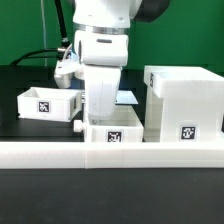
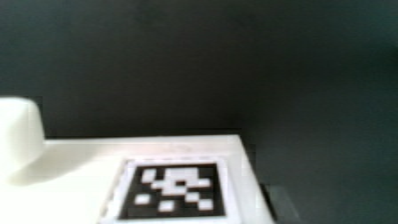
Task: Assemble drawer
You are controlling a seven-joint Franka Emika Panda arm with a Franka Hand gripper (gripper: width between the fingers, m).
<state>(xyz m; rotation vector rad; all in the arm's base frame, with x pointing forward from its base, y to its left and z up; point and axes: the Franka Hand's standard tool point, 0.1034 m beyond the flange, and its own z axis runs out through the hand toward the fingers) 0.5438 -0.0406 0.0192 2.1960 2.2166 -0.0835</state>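
Observation:
In the exterior view a small white tray [image 1: 112,135] with a black-and-white tag stands just behind the long white rail [image 1: 110,155]. My gripper [image 1: 103,121] is lowered right onto this tray, and its fingers are hidden behind the hand and the tray wall. A second tagged tray [image 1: 48,102] sits towards the exterior view's left. The tall boxy casing [image 1: 185,98] stands at the exterior view's right, tag facing front. The wrist view shows the near tray's tagged face [image 2: 178,190] very close, with a rounded white part [image 2: 16,140] beside it. No fingertips show there.
The long white L-shaped rail runs across the front of the table. A thin flat pale board [image 1: 128,97] lies behind the arm. A black cable runs at the back towards the exterior view's left. The table [image 2: 214,70] is dark.

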